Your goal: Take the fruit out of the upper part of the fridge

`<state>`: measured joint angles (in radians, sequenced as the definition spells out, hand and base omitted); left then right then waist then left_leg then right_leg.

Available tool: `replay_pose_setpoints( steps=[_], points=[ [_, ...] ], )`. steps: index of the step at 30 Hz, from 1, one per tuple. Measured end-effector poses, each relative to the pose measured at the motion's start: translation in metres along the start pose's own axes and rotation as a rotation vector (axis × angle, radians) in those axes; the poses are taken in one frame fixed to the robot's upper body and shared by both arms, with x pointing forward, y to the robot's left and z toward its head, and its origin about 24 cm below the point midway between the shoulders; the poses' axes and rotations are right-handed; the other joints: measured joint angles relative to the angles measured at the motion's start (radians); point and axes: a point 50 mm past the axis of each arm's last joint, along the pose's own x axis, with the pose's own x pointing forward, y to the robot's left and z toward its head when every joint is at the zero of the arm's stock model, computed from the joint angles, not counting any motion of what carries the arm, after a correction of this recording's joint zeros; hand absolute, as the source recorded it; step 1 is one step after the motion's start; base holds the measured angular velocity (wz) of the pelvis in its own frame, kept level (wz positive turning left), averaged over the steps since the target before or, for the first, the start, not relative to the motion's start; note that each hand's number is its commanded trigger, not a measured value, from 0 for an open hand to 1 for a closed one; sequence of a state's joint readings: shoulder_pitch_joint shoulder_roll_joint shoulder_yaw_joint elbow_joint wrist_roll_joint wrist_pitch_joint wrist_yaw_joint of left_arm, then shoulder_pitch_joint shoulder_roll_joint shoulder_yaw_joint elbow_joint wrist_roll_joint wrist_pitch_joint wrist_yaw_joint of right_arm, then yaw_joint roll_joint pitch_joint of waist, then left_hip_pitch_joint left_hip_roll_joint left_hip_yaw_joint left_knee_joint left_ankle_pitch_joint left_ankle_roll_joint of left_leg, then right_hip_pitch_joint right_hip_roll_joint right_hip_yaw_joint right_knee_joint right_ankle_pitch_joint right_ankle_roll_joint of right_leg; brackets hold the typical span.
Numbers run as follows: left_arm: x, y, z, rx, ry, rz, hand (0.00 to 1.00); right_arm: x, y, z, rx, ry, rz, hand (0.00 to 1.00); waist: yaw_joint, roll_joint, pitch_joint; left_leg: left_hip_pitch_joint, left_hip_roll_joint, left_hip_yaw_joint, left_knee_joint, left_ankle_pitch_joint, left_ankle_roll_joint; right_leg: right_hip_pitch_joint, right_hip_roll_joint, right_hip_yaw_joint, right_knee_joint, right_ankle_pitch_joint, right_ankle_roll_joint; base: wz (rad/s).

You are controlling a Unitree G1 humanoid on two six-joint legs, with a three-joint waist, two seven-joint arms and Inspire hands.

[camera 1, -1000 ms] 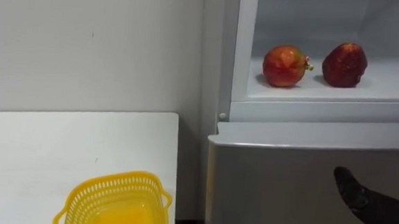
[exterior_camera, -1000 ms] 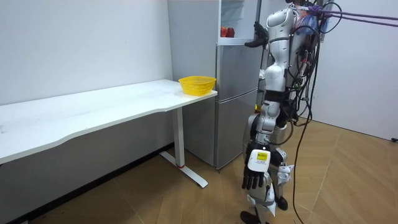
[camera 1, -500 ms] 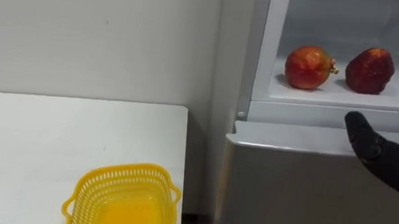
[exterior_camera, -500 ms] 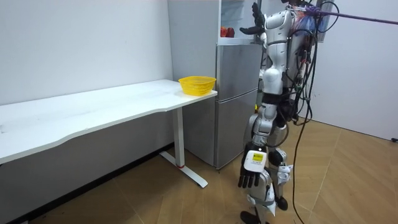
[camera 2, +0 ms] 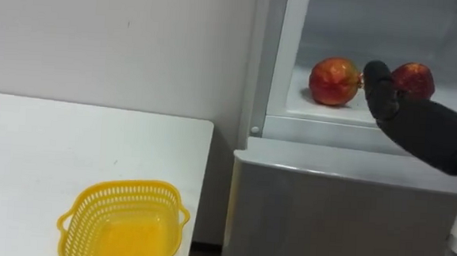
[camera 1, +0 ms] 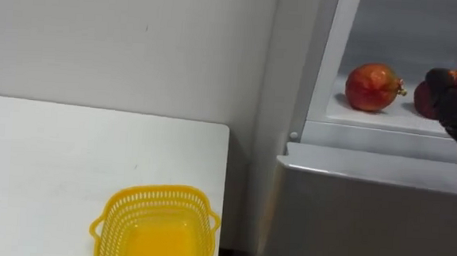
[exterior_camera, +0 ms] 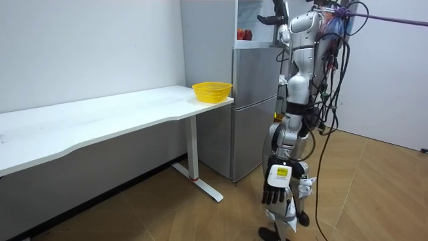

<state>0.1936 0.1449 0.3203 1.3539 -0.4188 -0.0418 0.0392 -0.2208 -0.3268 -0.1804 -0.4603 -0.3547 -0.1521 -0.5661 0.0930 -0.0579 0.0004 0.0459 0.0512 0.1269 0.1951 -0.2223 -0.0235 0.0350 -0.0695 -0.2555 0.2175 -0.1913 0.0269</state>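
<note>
The right hand (camera 2: 423, 128) has risen from the lower fridge door (camera 2: 342, 214) to the upper compartment (camera 2: 354, 28) and now overlaps the right red fruit (camera 2: 416, 78). Whether it grips cannot be determined. The left red fruit (camera 2: 335, 81) rests just left of this hand. The left hand (exterior_camera: 276, 185) hangs relaxed.

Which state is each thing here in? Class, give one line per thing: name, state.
upper fridge compartment: open
lower fridge door: shut
yellow basket: upright, empty
right hand: open, raised, holding nothing
left hand: open, hanging down
left fruit: lying on the shelf
right fruit: on the shelf, partly behind the right hand
</note>
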Motion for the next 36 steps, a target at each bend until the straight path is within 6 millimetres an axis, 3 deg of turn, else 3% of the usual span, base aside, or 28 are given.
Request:
replay_pose_setpoints(
  steps=[8, 14, 25, 30, 36],
  points=[
    [0.001, -0.005, 0.013, 0.018, -0.043, -0.016, 0.0, 0.006, 0.008, -0.02, -0.047, 0.067, 0.057, 0.0, 0.014, 0.002, 0.0007, -0.001, 0.0, -0.001, 0.005, 0.0, 0.0, 0.001, 0.0, 0.001, 0.002, 0.0, 0.0, 0.0],
    [0.001, -0.003, 0.01, 0.043, -0.018, -0.014, 0.0, 0.017, 0.016, -0.037, -0.042, 0.157, 0.071, 0.0, 0.022, -0.005, 0.0025, -0.004, 0.0, -0.008, 0.006, 0.0, 0.0, 0.001, 0.0, -0.003, 0.004, 0.0, 0.0, 0.02],
    [0.001, 0.003, 0.016, 0.113, -0.015, 0.011, 0.0, 0.023, 0.031, -0.036, -0.026, 0.178, 0.152, 0.0, 0.025, -0.031, 0.0049, -0.018, -0.002, -0.026, 0.012, 0.001, -0.001, -0.001, -0.002, -0.021, 0.003, 0.0, 0.0, 0.04],
    [0.001, 0.004, 0.02, 0.115, -0.019, 0.019, 0.0, 0.031, 0.04, -0.039, 0.009, 0.193, 0.204, 0.0, 0.027, -0.042, 0.0016, -0.017, -0.003, -0.032, 0.019, 0.001, -0.001, 0.0, -0.003, -0.023, 0.002, 0.0, 0.0, 0.02],
    [0.002, 0.006, 0.022, 0.122, -0.005, 0.022, 0.0, 0.033, 0.04, -0.049, -0.03, 0.224, 0.24, 0.0, 0.044, -0.043, 0.0014, -0.018, -0.002, -0.035, 0.025, 0.001, -0.001, 0.002, -0.003, -0.023, 0.003, 0.001, -0.002, 0.0]
  ],
)
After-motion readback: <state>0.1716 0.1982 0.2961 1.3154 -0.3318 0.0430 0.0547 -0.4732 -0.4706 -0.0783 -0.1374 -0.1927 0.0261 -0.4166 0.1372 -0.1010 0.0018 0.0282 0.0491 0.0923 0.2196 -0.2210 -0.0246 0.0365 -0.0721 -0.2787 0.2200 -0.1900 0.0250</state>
